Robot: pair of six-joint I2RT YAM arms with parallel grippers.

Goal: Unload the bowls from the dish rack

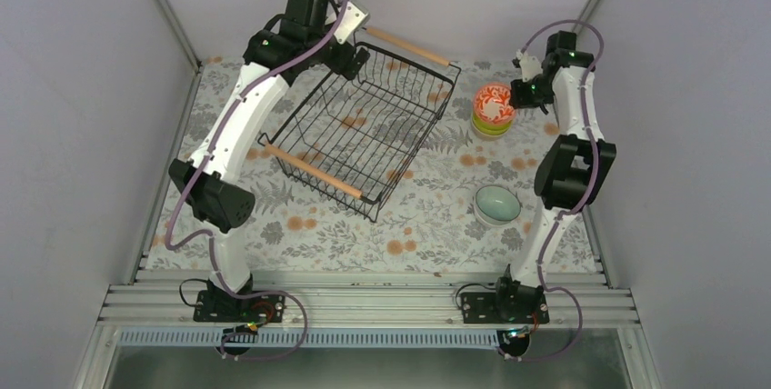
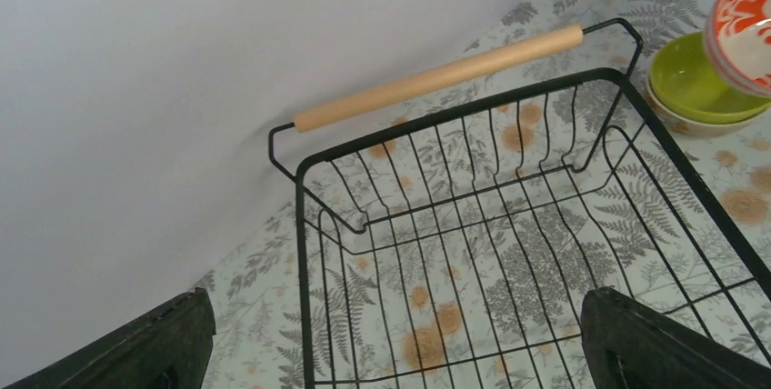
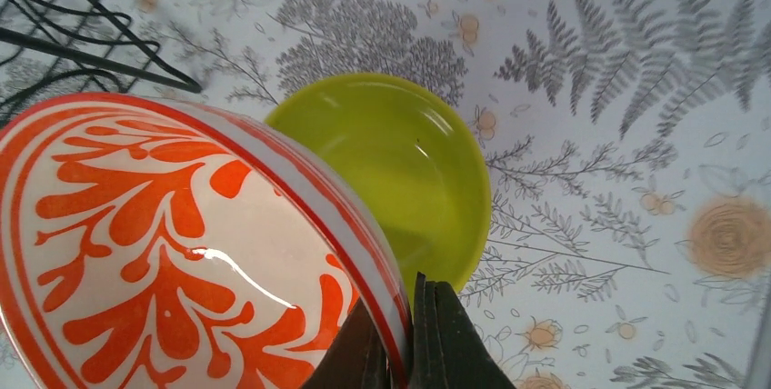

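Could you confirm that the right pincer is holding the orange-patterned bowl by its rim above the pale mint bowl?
Not quite: the right pincer holds the orange-patterned bowl by its rim above the yellow-green bowl, as the right wrist view shows. The pale mint bowl sits apart on the table.

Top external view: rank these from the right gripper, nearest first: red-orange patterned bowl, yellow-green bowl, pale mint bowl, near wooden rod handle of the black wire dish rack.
1. Red-orange patterned bowl: clamped in the right gripper.
2. Yellow-green bowl: directly beneath it.
3. Pale mint bowl: lower in view, right side.
4. Near wooden rod handle: far left.
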